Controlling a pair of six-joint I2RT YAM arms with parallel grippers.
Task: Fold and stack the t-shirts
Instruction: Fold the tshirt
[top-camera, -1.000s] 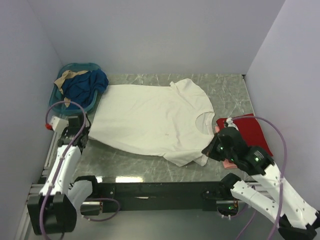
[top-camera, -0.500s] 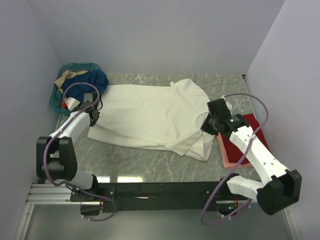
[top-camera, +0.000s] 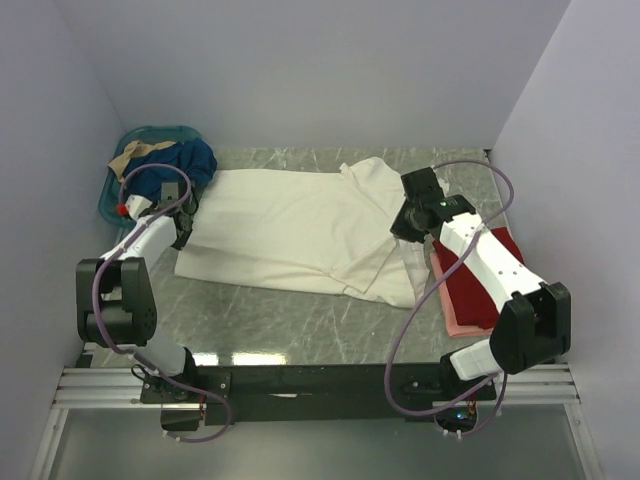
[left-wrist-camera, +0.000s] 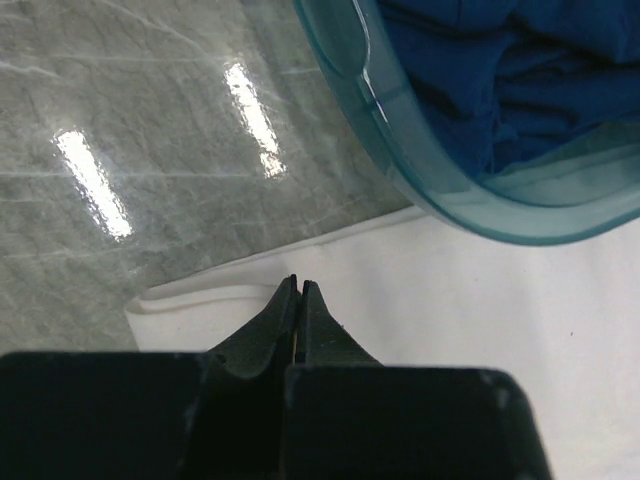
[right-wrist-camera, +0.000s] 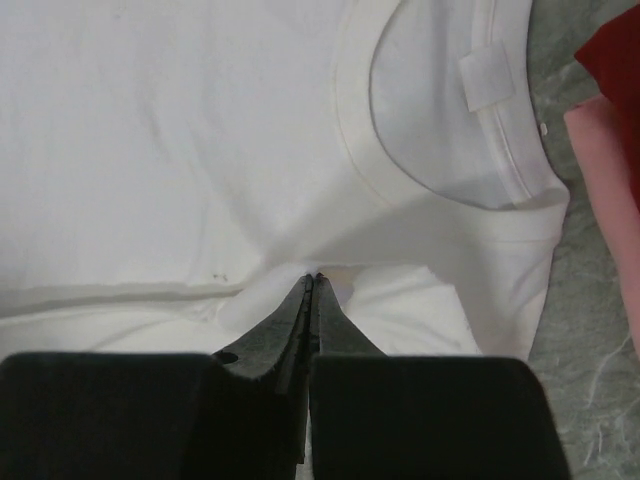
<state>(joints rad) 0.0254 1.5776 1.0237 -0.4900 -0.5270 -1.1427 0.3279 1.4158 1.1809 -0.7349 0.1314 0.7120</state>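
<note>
The large cream-white t-shirt (top-camera: 290, 225) lies spread across the marble table, its near edge lifted and doubled back. My left gripper (top-camera: 185, 228) is shut on its hem corner beside the basket; in the left wrist view the closed tips (left-wrist-camera: 299, 283) sit over white cloth (left-wrist-camera: 480, 320) with a folded edge just left of them. Near the round collar my right gripper (top-camera: 400, 228) is shut on a pinch of puckered cloth (right-wrist-camera: 313, 277), with the neck opening (right-wrist-camera: 440, 110) ahead of it. A folded red t-shirt (top-camera: 490, 270) lies on a pink one (top-camera: 458, 318) at the right.
A teal plastic basket (top-camera: 160, 130) at the back left holds blue cloth (top-camera: 170, 170) and a tan piece. Its curved wall (left-wrist-camera: 400, 150) is close ahead of the left fingers. Bare marble (top-camera: 300, 320) lies in front of the shirt. Walls close in on three sides.
Both arms have reached away from the near edge, carrying the white shirt's near edge back over itself. The left gripper went toward the basket and the right toward the collar.
</note>
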